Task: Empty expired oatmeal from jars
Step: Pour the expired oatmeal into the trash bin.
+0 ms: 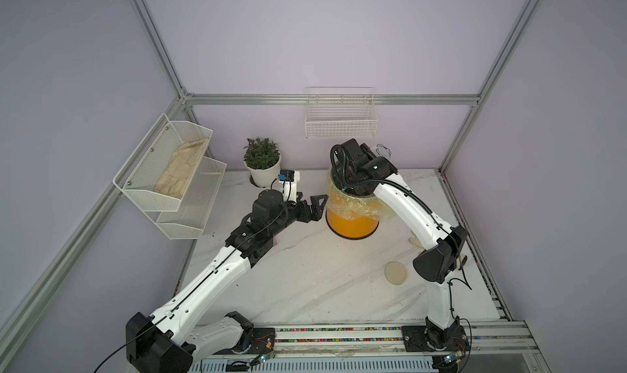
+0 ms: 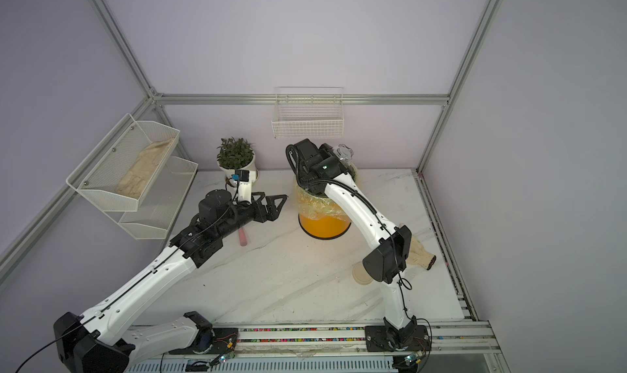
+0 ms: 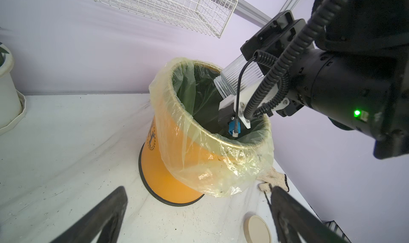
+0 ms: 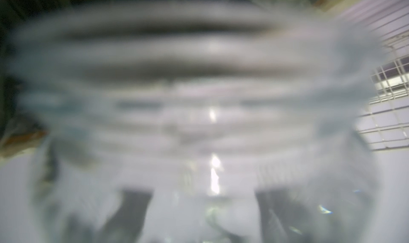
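Nearest, the lid (image 1: 395,273) lies flat on the table (image 1: 305,286) beside the right arm's elbow, well apart from the bin (image 1: 351,223). It is out of the way there, and the jar's mouth is free.

Further in, the left gripper (image 1: 314,198) hovers just beside the bin with its fingers (image 3: 104,215) spread wide, holding nothing. In its wrist view they frame the bin's base without touching it. I judge it is standing by, perhaps to steady the bin if it shifts.

Above the bin, the right gripper (image 4: 202,208) clamps the jar (image 3: 239,78) around its ribbed clear body. The jar is tipped mouth-down over the bag-lined opening, so that anything falling out lands in the bag (image 3: 199,160) and not on the table. Its wall looks clear and I see no oatmeal in it. The bin's inside is dark, so I cannot tell what lies there. My guess is that the pour is at or near its end. The right wrist view shows little but the jar's blurred threads.

Farthest back, a plant pot (image 1: 263,179) stands by the wall and a wire basket (image 1: 341,123) hangs above, neither involved.
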You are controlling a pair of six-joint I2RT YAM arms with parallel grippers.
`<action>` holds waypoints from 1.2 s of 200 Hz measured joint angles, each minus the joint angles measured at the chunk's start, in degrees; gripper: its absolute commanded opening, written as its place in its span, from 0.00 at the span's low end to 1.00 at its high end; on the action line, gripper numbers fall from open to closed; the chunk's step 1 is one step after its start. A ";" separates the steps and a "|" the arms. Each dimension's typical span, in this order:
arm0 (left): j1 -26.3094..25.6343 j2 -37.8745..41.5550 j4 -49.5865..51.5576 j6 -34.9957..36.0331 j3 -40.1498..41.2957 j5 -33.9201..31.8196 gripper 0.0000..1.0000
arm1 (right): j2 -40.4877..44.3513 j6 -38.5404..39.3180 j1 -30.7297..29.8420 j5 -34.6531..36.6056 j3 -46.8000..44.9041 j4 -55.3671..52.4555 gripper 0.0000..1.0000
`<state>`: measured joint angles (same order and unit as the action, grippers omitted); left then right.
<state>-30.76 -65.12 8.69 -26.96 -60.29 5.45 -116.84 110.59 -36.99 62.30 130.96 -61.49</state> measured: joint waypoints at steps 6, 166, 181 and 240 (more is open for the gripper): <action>0.00 0.00 0.00 0.02 0.00 0.00 1.00 | 0.00 -0.15 0.00 -0.39 0.04 -0.31 0.02; 0.00 1.03 3.02 0.15 0.04 -1.66 1.00 | 3.15 -19.74 5.86 -17.49 -2.38 -6.03 0.02; 0.00 1.05 3.08 0.17 0.04 -2.08 1.00 | 3.23 -20.85 7.10 -20.44 1.49 -5.70 0.03; 0.00 1.07 4.02 0.57 0.04 -2.95 1.00 | 8.41 -29.42 11.93 -29.07 4.04 -2.40 0.02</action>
<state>-30.76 -64.05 12.71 -26.39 -60.25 2.50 -108.42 81.17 -25.06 33.23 135.00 -63.90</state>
